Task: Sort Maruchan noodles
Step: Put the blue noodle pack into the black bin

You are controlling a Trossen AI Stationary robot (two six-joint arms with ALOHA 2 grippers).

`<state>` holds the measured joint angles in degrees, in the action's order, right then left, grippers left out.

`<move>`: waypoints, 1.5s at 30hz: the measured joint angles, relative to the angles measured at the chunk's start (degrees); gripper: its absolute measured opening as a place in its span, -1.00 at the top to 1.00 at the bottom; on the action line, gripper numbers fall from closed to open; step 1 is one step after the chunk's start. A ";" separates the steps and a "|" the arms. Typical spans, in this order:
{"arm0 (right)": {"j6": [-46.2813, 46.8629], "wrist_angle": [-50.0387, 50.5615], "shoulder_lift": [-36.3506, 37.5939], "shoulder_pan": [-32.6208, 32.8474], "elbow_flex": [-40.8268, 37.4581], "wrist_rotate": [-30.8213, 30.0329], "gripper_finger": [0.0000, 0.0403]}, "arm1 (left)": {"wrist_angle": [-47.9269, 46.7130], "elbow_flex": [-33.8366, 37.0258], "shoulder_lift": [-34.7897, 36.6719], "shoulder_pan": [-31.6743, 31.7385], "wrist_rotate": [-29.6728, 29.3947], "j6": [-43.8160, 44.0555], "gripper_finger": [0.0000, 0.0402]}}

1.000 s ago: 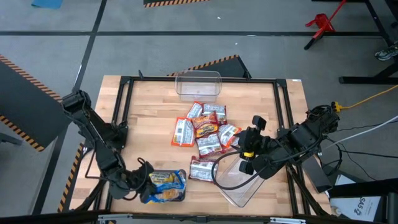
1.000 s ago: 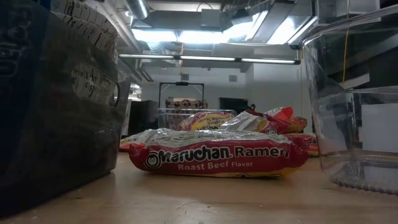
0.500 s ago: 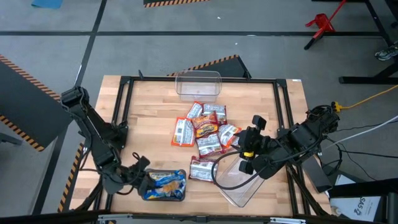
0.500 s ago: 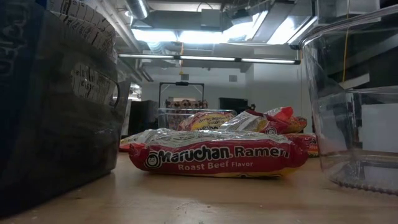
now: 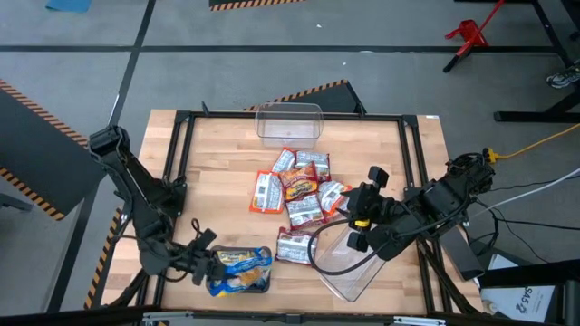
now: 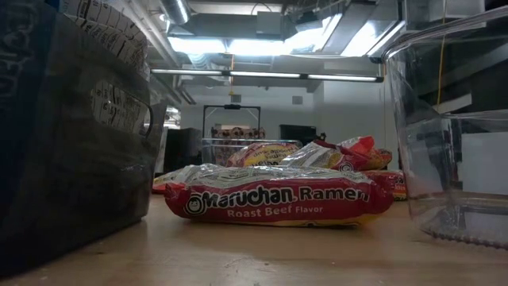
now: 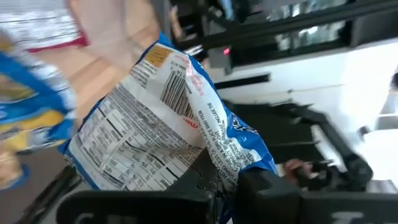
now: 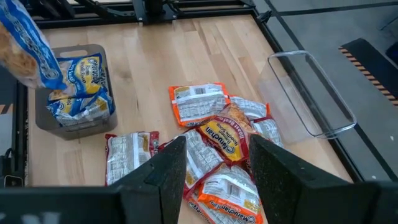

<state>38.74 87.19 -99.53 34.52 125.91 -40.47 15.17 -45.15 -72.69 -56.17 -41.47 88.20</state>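
Note:
My left gripper (image 5: 208, 263) is near the table's front left corner, shut on a blue-and-yellow Maruchan packet (image 7: 168, 130) that hangs over the grey tray (image 8: 104, 78). More blue-and-yellow packets (image 8: 78, 93) lie in that tray. A pile of red and orange Maruchan noodles (image 5: 299, 195) lies flat mid-table; the nearest packet, Roast Beef (image 6: 278, 202), fills the low view. My right gripper (image 8: 217, 171) hovers open above the pile's right side, nothing between its fingers. My left gripper pinches the blue packet by one end's edge (image 7: 219, 163) between its two fingers. The fingers come nearly level from the table's left side. The packet is lifted, its printed back toward the wrist camera, and stands out beyond the fingers over the tray.
One clear plastic tub (image 5: 288, 122) stands at the table's far edge, another (image 5: 349, 267) lies tilted near the front right, just under my right arm. A black frame (image 5: 181, 145) borders the wooden top. Bare wood shows left of the pile.
My left gripper has risen a little over the grey tray and tipped its fingers up toward level, keeping its hold on the blue packet, which has come up with it.

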 joint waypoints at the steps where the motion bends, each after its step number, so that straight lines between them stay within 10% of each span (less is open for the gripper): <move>1: 0.00 0.00 0.00 0.00 0.00 0.01 0.19 | -1.10 0.04 0.00 0.01 0.94 0.32 0.97; 45: -0.04 0.44 -0.02 -0.04 0.00 -0.50 0.19 | -19.86 0.09 -5.75 2.22 8.39 18.04 0.94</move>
<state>38.70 87.64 -99.55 34.48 125.91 -40.97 -4.69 -45.06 -78.43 -53.95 -33.08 106.24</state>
